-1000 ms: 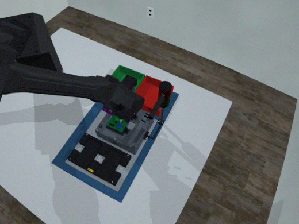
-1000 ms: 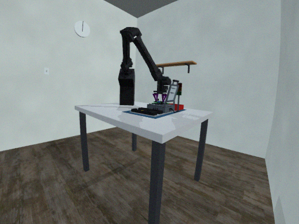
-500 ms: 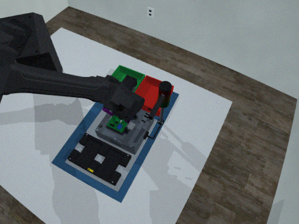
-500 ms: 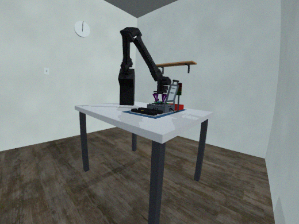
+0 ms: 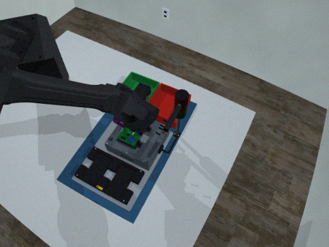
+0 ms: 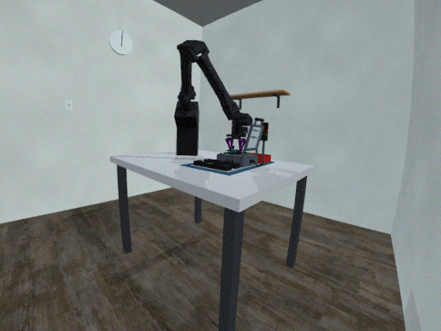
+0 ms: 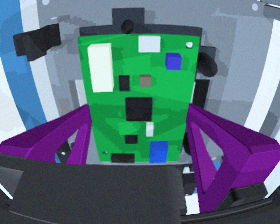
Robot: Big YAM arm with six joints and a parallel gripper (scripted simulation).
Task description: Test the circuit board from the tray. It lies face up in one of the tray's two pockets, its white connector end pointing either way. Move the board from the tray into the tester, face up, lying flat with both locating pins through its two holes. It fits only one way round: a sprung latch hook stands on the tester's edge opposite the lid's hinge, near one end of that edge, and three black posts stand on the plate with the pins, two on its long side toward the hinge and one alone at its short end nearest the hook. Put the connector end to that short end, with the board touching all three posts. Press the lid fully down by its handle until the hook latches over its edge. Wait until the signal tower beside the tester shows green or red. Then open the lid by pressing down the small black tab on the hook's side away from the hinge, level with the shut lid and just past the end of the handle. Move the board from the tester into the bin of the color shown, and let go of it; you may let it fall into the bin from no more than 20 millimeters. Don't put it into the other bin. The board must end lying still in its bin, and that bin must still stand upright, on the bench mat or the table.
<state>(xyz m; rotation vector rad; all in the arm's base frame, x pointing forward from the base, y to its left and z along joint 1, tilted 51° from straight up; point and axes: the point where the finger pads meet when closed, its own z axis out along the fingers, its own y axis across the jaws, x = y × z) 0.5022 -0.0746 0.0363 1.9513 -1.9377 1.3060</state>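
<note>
Hand [image 7: 139, 136] over the tester [image 5: 148, 156], purple fingers spread fairly wide and clamped on the long edges of the green circuit board [image 7: 139, 91]. Board face up above the tester's grey plate, white connector [image 7: 100, 67] at its far end in the wrist view. Lid [image 6: 254, 136] raised. Black tray [image 5: 107, 175] beside tester on blue mat [image 5: 68, 170]. Green bin [image 5: 134, 80] and red bin [image 5: 164, 99] behind. Signal tower [image 5: 181, 99] by the red bin, on the tabletop [image 5: 205, 132].

Pale grey walls, dark wood plank floor [image 6: 106, 271], white table [image 6: 220, 190] on 4 grey legs, round clock [image 6: 121, 42], wooden wall shelf [image 6: 259, 93].
</note>
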